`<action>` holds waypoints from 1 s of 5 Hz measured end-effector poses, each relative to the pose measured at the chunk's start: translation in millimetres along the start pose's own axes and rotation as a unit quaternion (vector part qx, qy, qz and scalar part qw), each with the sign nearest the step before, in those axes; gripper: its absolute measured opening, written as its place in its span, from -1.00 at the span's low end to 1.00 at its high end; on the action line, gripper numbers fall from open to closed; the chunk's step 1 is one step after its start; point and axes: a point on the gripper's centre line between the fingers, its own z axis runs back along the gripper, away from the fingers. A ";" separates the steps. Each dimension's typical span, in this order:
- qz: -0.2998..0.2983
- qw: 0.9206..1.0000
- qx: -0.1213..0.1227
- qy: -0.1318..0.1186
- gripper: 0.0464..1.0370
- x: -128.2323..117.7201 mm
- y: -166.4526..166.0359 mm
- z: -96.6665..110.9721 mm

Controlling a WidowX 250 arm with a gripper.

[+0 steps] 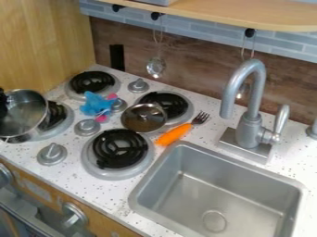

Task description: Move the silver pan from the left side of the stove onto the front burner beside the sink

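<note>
A black part of the gripper [3, 105] shows at the left edge, against the left side of a silver metal pot [38, 104]. The pot looks tilted and overlaps the left front burner [60, 121]. To its right, a blue cloth-like toy with pink ends [96, 104] lies among the stove knobs. A small round metal lid or pan [143, 118] rests partly on the back right burner [176, 104]. Beside it lies a fork with an orange handle [174, 134], its tines pointing toward the back wall.
The front right burner [121, 150] and a knob [52, 154] stand near the counter's front. A grey sink [204, 185] takes up the lower right, with a tall faucet [248, 106] behind it. Metal utensils, one a ladle [156, 67], hang from hooks under the shelf [248, 16].
</note>
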 end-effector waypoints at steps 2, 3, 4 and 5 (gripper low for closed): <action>-0.065 0.998 0.004 0.005 -0.89 -27.6 -61.8 -11.2; -0.093 0.996 0.015 0.009 -0.89 -39.3 -84.6 -27.8; -0.128 0.992 0.014 0.003 -0.89 -35.9 -117.3 -40.3; -0.146 0.989 0.017 -0.004 -0.89 -29.2 -140.2 -45.9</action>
